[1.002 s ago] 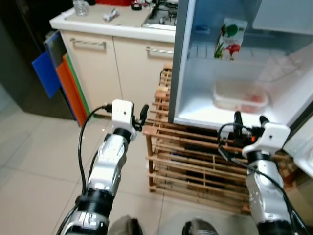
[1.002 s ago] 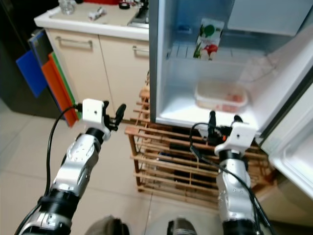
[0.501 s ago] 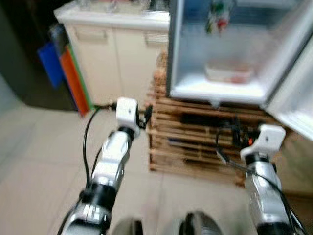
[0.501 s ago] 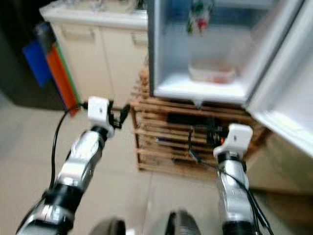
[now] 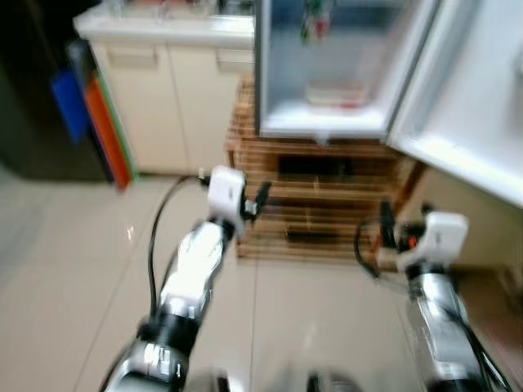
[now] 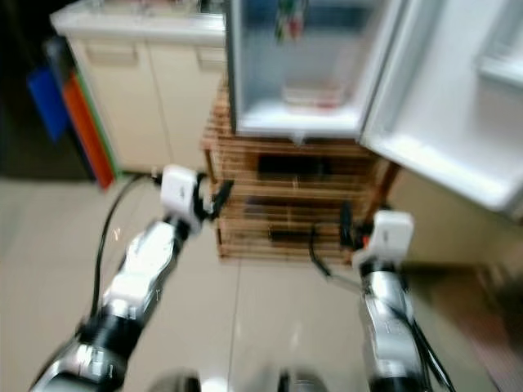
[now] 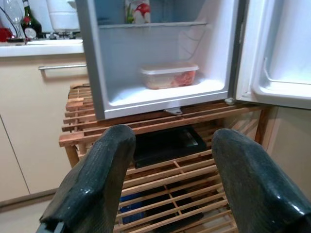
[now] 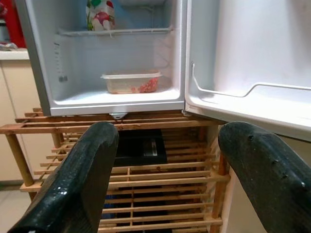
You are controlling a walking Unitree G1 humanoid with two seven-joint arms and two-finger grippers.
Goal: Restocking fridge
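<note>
The fridge (image 7: pixel 160 92) stands with its door (image 8: pixel 243 58) swung wide, perched on a slatted wooden rack (image 8: pixel 131 179), and that fridge is our landmark. Inside it, a clear lidded food container (image 7: pixel 169 75) with something reddish sits on the bottom shelf, and above that a juice carton (image 8: pixel 99 14) with fruit printed on it stands on the upper wire shelf. Below the fridge, a dark flat tray (image 7: pixel 167 144) lies on the tier below the rack's top one. The head views are blurred. The left gripper (image 5: pixel 255 201) is raised in front of the rack, short of the fridge, fingers (image 7: pixel 92 184) spread apart with nothing between them. The right gripper (image 5: pixel 388 230) is up too, nearer the door side of the fridge, fingers (image 8: pixel 77 184) likewise parted and empty. Beside the fridge, away from the door, runs a cream cabinet (image 5: pixel 163 98) under a pale bench (image 5: pixel 163 28), with blue and orange boards (image 5: pixel 94 114) leaning at its far end.
</note>
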